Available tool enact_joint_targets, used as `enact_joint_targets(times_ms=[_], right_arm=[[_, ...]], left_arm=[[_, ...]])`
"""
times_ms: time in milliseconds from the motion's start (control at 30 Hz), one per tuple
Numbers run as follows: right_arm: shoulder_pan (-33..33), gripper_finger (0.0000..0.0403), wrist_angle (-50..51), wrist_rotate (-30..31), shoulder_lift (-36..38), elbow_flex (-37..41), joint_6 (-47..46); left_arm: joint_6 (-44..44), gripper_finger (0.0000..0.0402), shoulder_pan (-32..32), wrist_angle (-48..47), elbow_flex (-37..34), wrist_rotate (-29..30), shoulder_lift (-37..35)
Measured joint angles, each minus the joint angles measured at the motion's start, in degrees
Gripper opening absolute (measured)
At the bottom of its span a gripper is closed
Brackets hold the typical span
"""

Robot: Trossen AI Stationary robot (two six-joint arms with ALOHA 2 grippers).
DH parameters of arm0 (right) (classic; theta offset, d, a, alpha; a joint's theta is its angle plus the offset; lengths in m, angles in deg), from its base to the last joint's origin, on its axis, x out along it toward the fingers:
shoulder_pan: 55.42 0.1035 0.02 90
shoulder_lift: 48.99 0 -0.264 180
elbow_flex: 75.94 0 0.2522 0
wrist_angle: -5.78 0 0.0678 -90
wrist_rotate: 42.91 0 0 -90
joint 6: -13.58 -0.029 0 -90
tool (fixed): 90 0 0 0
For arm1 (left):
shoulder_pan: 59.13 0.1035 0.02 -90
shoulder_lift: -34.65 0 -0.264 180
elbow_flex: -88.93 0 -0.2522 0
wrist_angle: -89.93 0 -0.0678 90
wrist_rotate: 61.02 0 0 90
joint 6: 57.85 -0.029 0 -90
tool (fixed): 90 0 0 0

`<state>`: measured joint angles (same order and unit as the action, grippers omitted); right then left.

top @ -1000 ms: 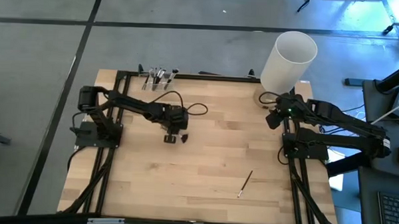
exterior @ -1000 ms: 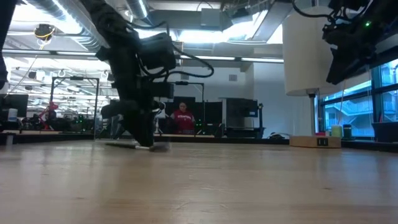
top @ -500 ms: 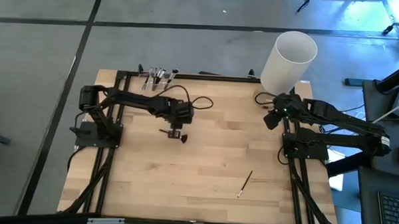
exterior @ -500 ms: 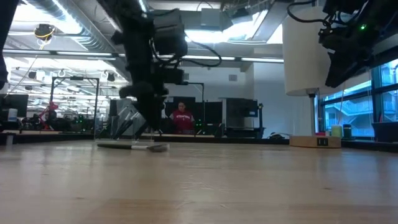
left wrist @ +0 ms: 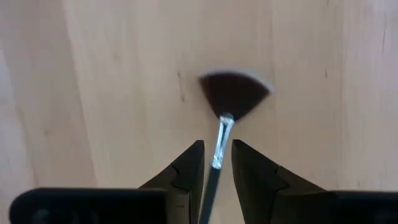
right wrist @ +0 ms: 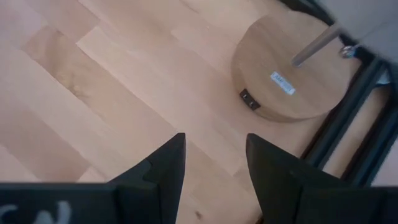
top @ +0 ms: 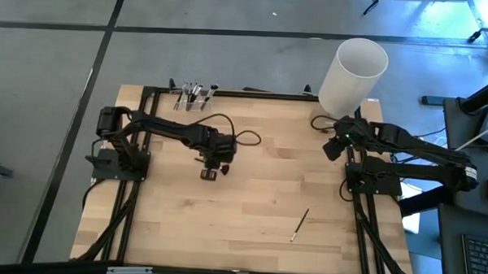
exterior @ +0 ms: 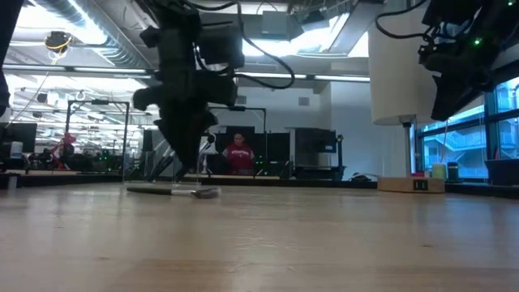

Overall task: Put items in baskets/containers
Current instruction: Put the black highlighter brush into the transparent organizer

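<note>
A fan brush [left wrist: 233,93] with dark bristles, a silver ferrule and a dark handle lies flat on the table [exterior: 174,191]. My left gripper [left wrist: 216,165] hangs just above it [exterior: 190,166], left of the table's middle [top: 211,173], narrowly open, one finger on either side of the handle without touching it. A second brush [top: 299,224] lies toward the near right. The clear containers [top: 192,94], with several brushes standing in them, sit at the far edge. My right gripper [right wrist: 214,155] waits open at the right side [top: 331,148].
A tall white cylinder [top: 352,76] stands at the far right corner, and its round wooden base [right wrist: 292,68] lies just beyond my right gripper. Black frame rails run along the table's far and side edges. A person in red shows far behind the table [exterior: 238,154].
My left gripper has lifted up from the table, where it stood low at the fan brush, and now hangs above it. The brush has stayed lying where it was.
</note>
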<state>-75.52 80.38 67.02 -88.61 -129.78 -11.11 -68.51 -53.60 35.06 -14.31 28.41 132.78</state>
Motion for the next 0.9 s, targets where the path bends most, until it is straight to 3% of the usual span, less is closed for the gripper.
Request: enact_joint_targets(times_ms=[133, 567, 900], right_arm=[[0.0, 0.0168, -0.9, -1.5, -0.1, 0.2, 0.6], [0.0, 0.0167, -1.0, -1.6, -0.1, 0.2, 0.7], [0.0, 0.0168, -1.0, -1.6, -0.1, 0.2, 0.7]], left_arm=[[0.0, 0.0078, -1.4, 0.1, -2.0, 2.7, 0.0], [0.6, 0.0073, -1.3, 8.6, -11.0, 3.8, -0.4], [5.0, 0.0017, 0.0, 13.0, -11.6, 5.8, -0.3]])
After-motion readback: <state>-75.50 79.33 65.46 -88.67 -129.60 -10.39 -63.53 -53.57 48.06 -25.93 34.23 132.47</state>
